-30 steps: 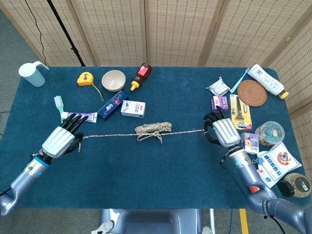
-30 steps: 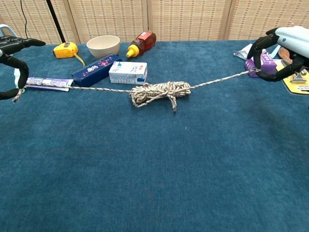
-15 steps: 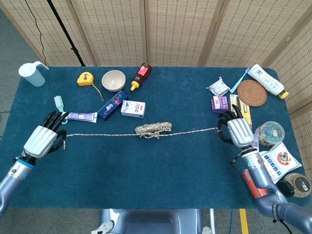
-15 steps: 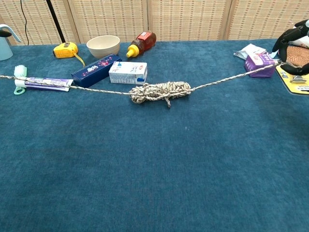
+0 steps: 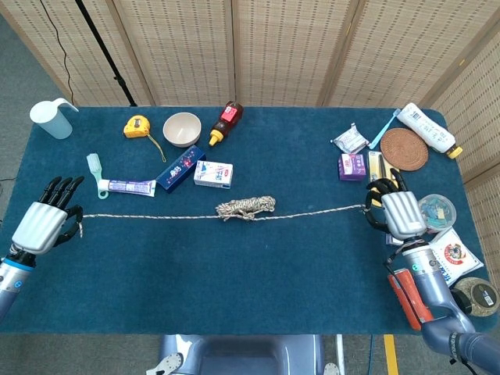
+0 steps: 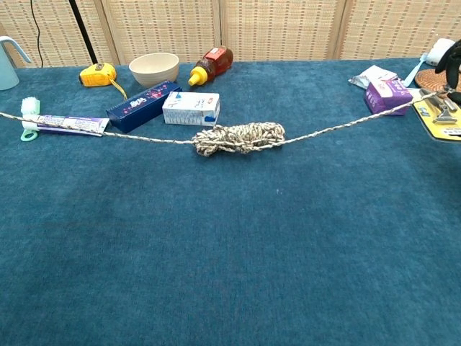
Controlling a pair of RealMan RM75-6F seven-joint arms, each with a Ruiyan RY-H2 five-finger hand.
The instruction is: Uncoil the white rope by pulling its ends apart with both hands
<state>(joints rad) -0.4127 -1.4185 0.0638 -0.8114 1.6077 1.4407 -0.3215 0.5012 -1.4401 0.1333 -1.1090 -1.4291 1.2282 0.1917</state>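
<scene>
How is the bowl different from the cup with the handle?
The bowl is cream-coloured, low and wide, while the cup is pale blue-white, taller and narrower. The cup has a handle and a spout; the bowl has neither. The cup stands at the table's far left corner, and the bowl sits further in, beside the yellow tape measure. Both stand upright with their open tops up.

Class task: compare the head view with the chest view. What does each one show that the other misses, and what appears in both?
Only the head view shows the left hand holding one rope end, the right hand's back, and the clear tub.

Only the chest view shows the bowl side-on.

Both show the white rope, its middle coiled, the strands stretched either way, and the tape measure.
</scene>
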